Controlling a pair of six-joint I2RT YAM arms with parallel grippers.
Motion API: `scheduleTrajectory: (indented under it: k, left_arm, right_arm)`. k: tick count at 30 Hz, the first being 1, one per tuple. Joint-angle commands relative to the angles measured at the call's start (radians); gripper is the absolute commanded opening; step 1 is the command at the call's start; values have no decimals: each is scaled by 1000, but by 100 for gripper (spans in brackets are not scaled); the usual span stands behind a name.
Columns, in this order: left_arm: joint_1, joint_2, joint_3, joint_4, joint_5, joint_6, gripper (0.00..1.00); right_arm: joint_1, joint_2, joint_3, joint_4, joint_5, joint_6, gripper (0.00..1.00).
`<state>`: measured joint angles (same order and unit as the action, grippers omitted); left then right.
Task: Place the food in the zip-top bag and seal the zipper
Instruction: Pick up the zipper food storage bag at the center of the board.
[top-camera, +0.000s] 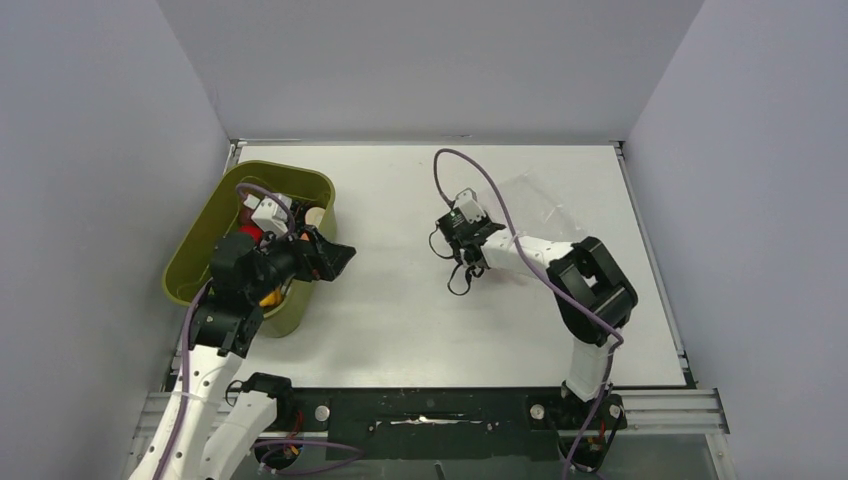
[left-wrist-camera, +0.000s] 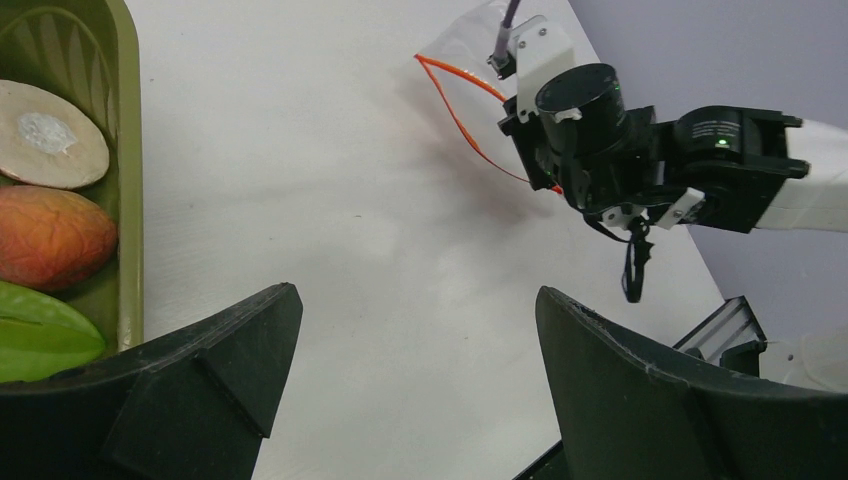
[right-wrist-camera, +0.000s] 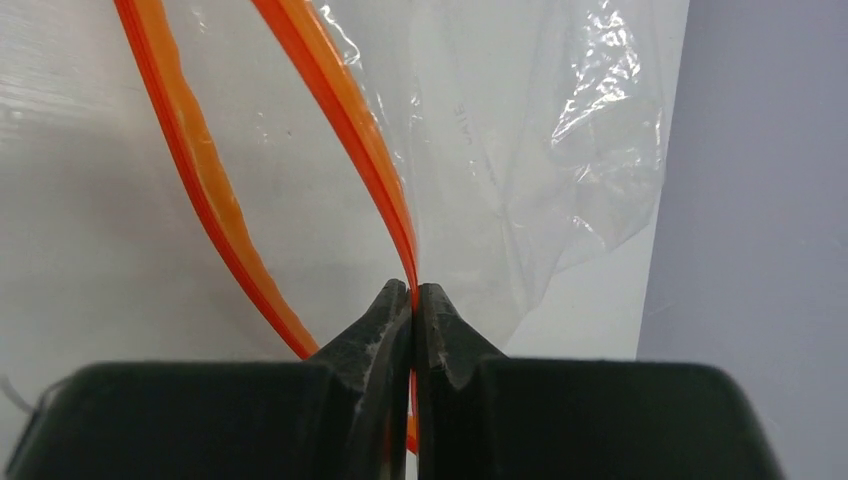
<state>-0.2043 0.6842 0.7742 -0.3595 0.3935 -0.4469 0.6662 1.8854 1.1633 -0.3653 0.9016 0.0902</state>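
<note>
You are clamping the right gripper (right-wrist-camera: 413, 300) tight on one lip of the zipper (right-wrist-camera: 335, 120). The zip-top bag (right-wrist-camera: 540, 150) is lying flat on the table (left-wrist-camera: 300, 150) beyond those fingers, its mouth bowing open towards the left arm. Your left gripper (left-wrist-camera: 415, 300) is hanging with its fingers wide apart and empty at the rim of the olive tub (left-wrist-camera: 125, 150), so the food (left-wrist-camera: 50, 235) is sitting just beside it and well apart from the bag, which makes the left arm the nearer one. A faint marking is showing on the clear film, too blurred to read.
</note>
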Motion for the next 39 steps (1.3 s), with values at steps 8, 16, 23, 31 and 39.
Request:
scheduleTrajectory:
  k: [8, 16, 23, 31, 39]
  left_arm:
    - [-7, 80, 2, 138, 71, -108, 87]
    - [-37, 209, 11, 219, 178, -192, 84]
    - [-141, 267, 40, 286, 127, -213, 83]
    - [-200, 331, 41, 389, 33, -275, 83]
    - [-243, 445, 66, 535, 19, -374, 84]
  right_arm:
    - [-12, -304, 67, -192, -285, 270, 0]
    - [-8, -453, 37, -192, -509, 407, 0]
    - [-5, -536, 17, -119, -681, 494, 0]
    - [5, -561, -30, 22, -893, 620, 0]
    - [24, -589, -70, 92, -934, 665, 0]
